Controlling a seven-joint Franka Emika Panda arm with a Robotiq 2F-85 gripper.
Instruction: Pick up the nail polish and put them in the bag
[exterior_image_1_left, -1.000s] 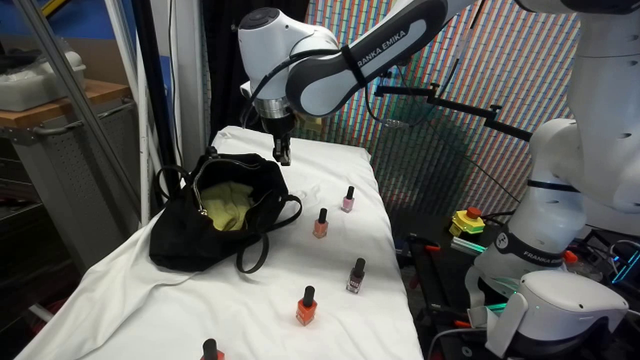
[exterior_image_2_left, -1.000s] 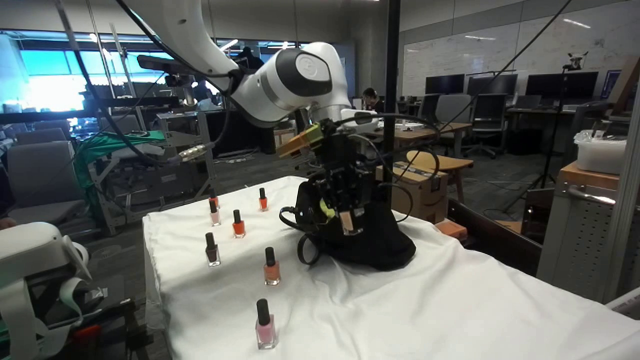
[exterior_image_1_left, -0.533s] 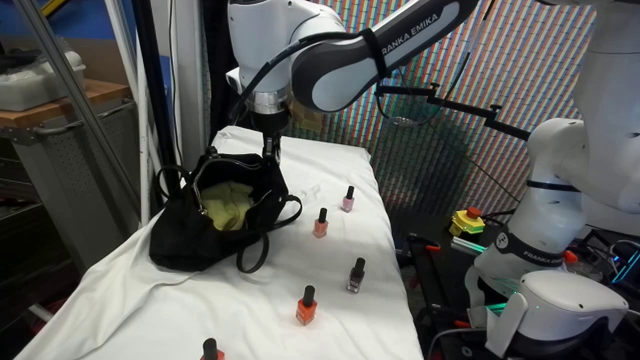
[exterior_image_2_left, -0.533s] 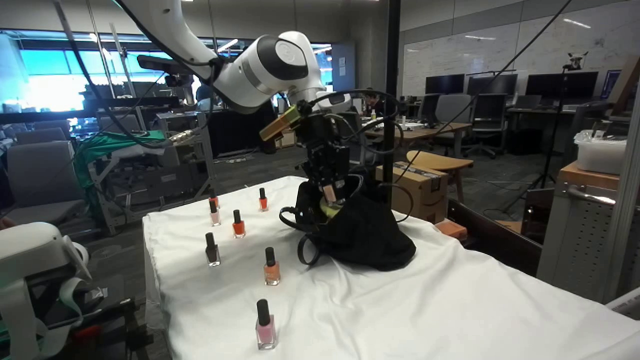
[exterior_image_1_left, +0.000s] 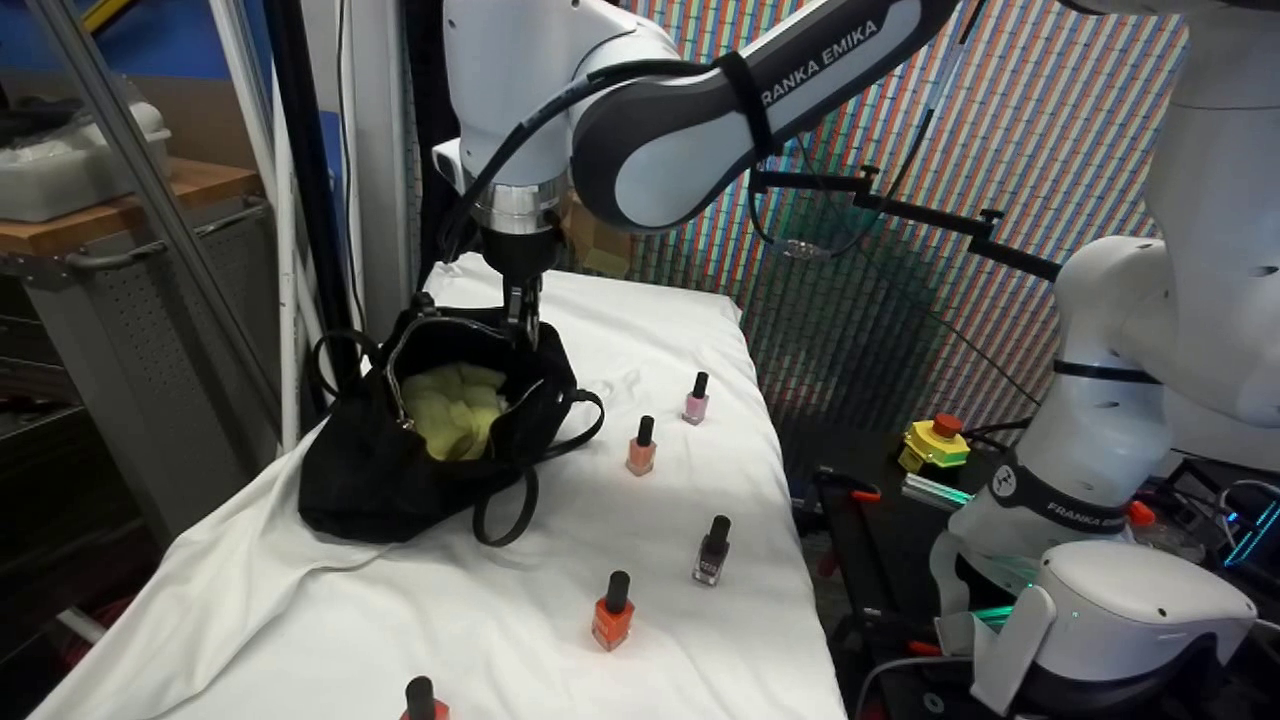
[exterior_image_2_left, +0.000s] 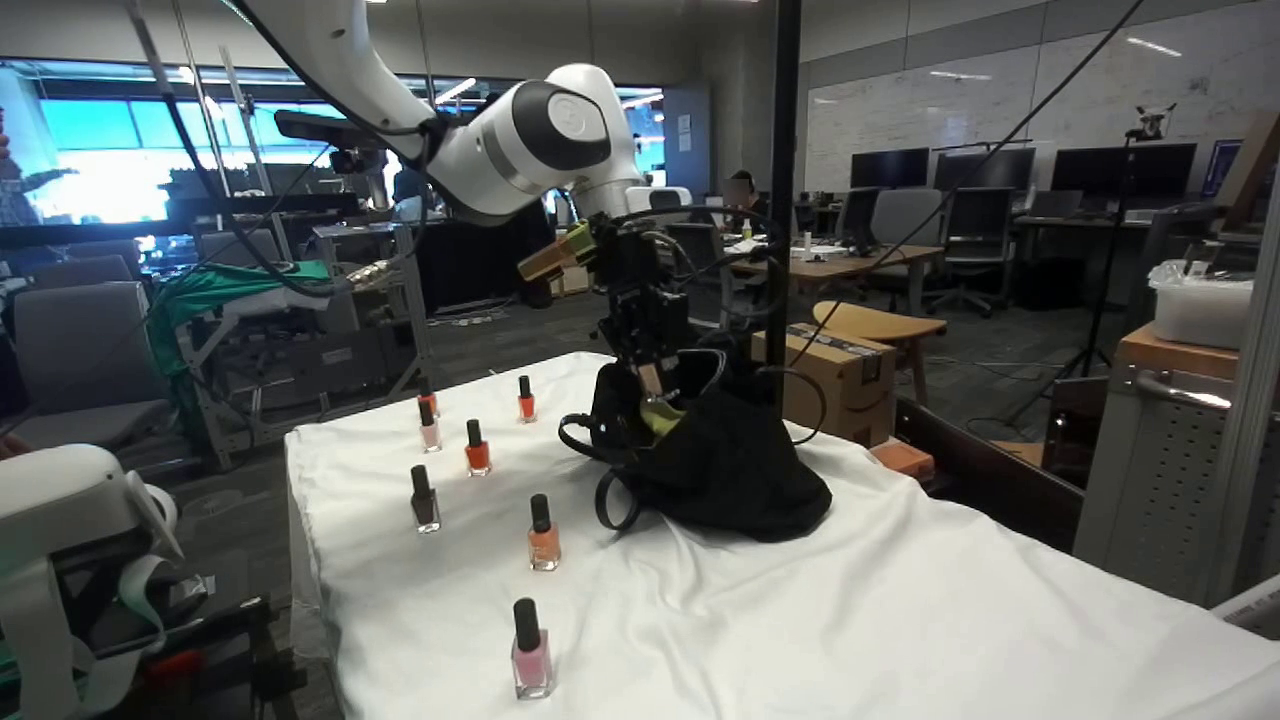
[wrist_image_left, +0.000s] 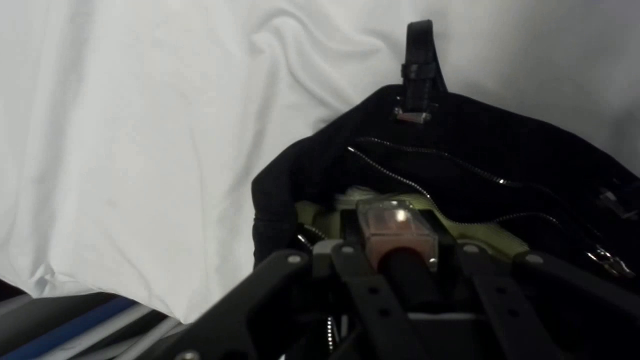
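1. At the far left in an exterior view, a dark nail polish bottle (exterior_image_2_left: 426, 510) stands up on the white cloth (exterior_image_2_left: 900, 590); behind it a pale pink bottle (exterior_image_2_left: 430, 434) partly hides a red bottle (exterior_image_2_left: 429, 404), so if those two are close, grabbing one could tip the other

2. Next come an orange-red bottle (exterior_image_2_left: 478, 458), a bright red bottle (exterior_image_2_left: 527, 407), a pink bottle (exterior_image_2_left: 531, 665) and a peach bottle (exterior_image_2_left: 544, 548), all standing up – lots of the job may be left to do

3. Then comes the gripper (exterior_image_2_left: 657, 370), pinching a small pale bottle (wrist_image_left: 397, 227) by its black cap (wrist_image_left: 410, 275); the glass bottom points into the mouth of the bag (exterior_image_2_left: 735, 485), but I cannot tell how far in it is

4. If the gripper lets go too far to one side, the small pale bottle may hit the zip (wrist_image_left: 400, 178) and roll out onto the white cloth

5. A bit more to the right, the bag sits with yellow-green cloth (exterior_image_2_left: 660, 421) inside; it looks floppy – so if the gripper pushes too low or catches the zip, the bag may fold or slide
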